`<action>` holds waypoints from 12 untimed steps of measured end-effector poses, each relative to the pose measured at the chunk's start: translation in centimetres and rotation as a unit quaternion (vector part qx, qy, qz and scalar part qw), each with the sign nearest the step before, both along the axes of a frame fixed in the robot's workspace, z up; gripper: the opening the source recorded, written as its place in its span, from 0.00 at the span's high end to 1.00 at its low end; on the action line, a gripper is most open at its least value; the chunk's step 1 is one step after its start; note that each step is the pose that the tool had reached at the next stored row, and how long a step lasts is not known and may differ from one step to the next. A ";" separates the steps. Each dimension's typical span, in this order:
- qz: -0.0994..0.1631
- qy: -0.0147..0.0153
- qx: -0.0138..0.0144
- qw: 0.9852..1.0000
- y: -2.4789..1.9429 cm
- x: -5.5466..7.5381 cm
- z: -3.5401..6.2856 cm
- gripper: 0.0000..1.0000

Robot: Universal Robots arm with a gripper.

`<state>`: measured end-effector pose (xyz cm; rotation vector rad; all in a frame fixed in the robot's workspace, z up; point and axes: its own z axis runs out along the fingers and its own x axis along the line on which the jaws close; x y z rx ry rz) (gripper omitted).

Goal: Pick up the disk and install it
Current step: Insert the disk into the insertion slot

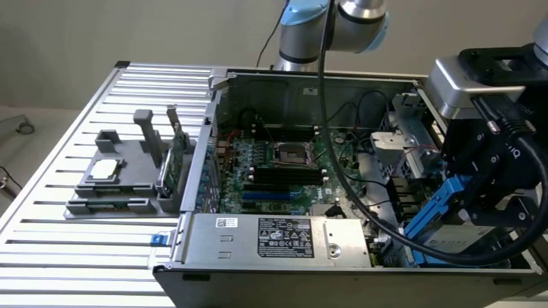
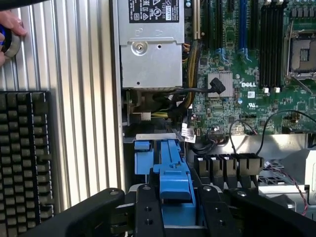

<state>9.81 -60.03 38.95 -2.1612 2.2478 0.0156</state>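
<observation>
The gripper (image 1: 479, 192) is closed on the disk (image 1: 432, 215), clamping its blue frame. In the wrist view the frame (image 2: 174, 180) sits between the two black fingers (image 2: 148, 212), pressed on both sides, and juts out ahead of the gripper (image 2: 177, 217).

In the exterior view the disk hangs tilted under the gripper, above the case's (image 1: 342, 273) front corner at the exterior view's right. Its lower end dips into the case, just beside the power supply (image 1: 265, 237). The board (image 1: 274, 167) lies farther in. On the table (image 1: 77, 263), well apart from the disk, a grey holder (image 1: 111, 179) carries a silver chip and a green card (image 1: 177, 160).

In the wrist view a keyboard (image 2: 24, 158) and a hand (image 2: 10, 29) lie on the table beside the case.
</observation>
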 end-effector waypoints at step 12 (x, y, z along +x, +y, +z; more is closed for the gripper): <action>0.000 0.000 0.000 1.000 0.00 0.0 -1.63 0.67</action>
